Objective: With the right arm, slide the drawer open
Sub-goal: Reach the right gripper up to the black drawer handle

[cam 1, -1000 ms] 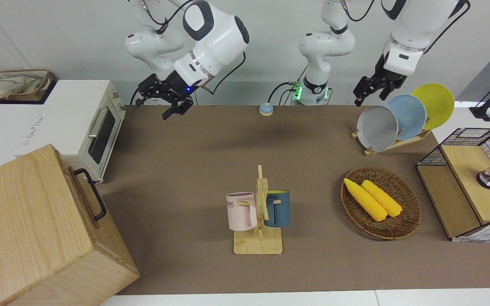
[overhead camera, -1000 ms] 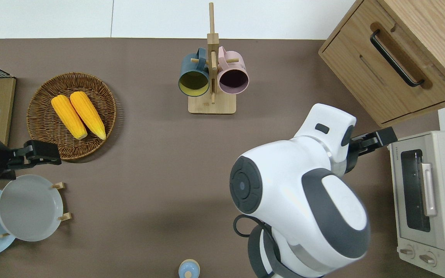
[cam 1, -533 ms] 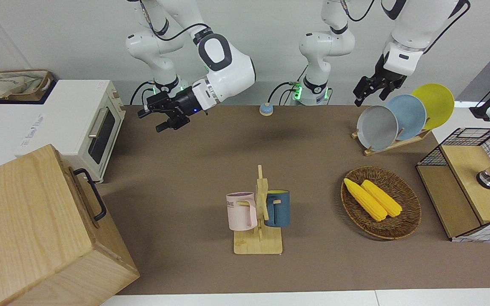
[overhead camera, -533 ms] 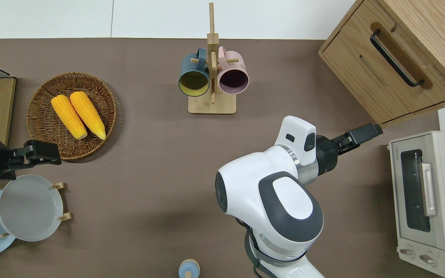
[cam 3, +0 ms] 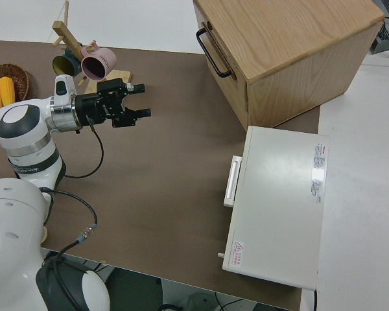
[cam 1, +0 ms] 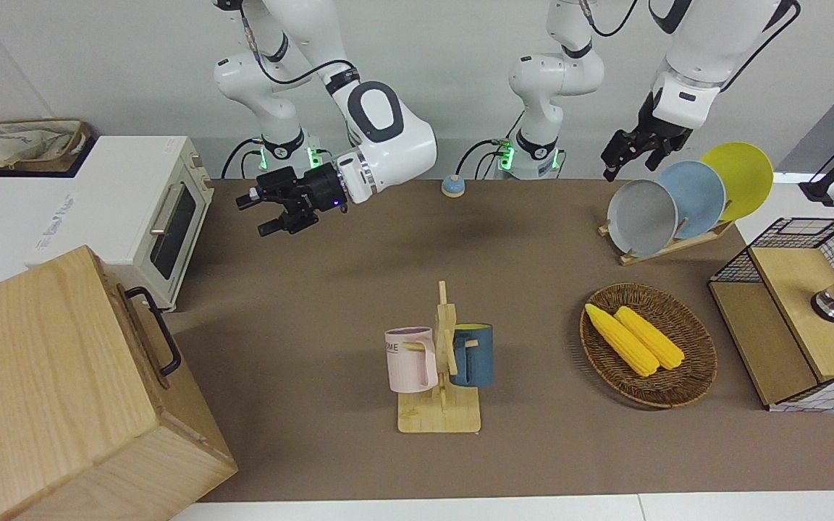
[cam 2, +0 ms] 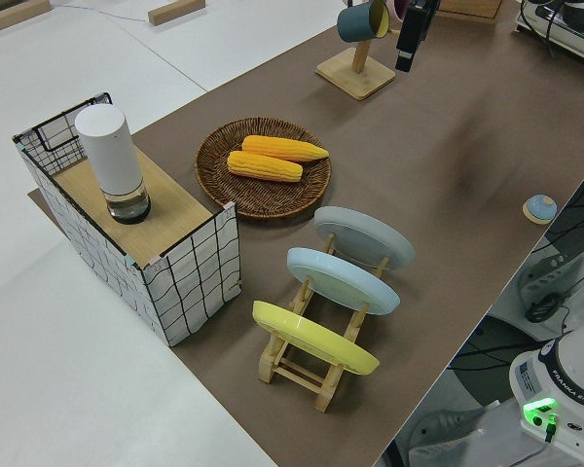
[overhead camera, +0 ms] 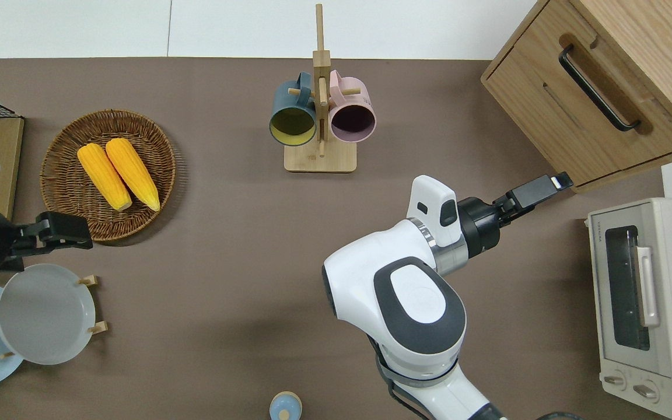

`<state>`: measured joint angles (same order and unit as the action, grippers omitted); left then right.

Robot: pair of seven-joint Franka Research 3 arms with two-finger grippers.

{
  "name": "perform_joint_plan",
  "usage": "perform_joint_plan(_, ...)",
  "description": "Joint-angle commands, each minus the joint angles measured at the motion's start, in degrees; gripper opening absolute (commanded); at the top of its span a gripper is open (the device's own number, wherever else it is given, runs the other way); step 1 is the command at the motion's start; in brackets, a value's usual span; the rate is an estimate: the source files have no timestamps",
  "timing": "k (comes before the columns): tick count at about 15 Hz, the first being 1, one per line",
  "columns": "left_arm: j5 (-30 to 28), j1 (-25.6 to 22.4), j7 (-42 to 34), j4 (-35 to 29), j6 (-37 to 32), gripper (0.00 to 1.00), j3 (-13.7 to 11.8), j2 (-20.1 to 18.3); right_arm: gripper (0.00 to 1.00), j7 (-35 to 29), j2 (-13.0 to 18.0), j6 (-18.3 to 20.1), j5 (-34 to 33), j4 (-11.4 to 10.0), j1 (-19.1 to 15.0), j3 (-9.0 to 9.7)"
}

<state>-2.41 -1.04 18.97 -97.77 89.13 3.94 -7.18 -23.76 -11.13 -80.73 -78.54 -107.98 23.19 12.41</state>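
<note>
While my right gripper (overhead camera: 549, 185) hangs in the air over bare brown mat at the right of the overhead frame, its fingers (cam 3: 142, 111) stand spread apart with nothing between them, as the right side view shows plainly. It points toward the lower corner of the oak cabinet (overhead camera: 651, 52), close to it yet not touching. In the front view I see the same gripper (cam 1: 266, 214) at upper left, level with the white toaster oven (cam 1: 143, 210), its small blue light showing.

My target, the drawer (overhead camera: 584, 114), sits in the upper right corner of the overhead frame, flush with the cabinet face. Its black bar handle (overhead camera: 597, 89) runs diagonally across the front, well apart from my gripper. In the front view the handle (cam 1: 158, 329) shows at lower left, on the cabinet side facing the mat.

My left arm is parked; its gripper (overhead camera: 62, 230) shows at the left edge of the overhead frame, and its fingers stand wide open.

Near the top centre of the overhead frame stands the mug rack (overhead camera: 319, 160).
</note>
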Motion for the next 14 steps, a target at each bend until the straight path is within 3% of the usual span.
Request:
perform_joint_plan(1, -0.1, 0.1, -0.5, 0.2, -0.9, 0.99, -0.2, -0.5, 0.979, -1.3, -0.6, -1.5, -4.9, -1.4, -1.1, -0.19)
perform_joint_plan(5, -0.1, 0.1, -0.5, 0.2, -1.0, 0.99, -0.2, -0.5, 0.979, -3.1, -1.1, -5.0, -7.3, -1.4, -3.4, -1.33)
perform_joint_plan(14, -0.1, 0.1, -0.5, 0.2, -0.9, 0.99, -0.2, -0.5, 0.975, -9.7, -2.7, -18.9, -13.7, -1.5, -5.9, -8.19)
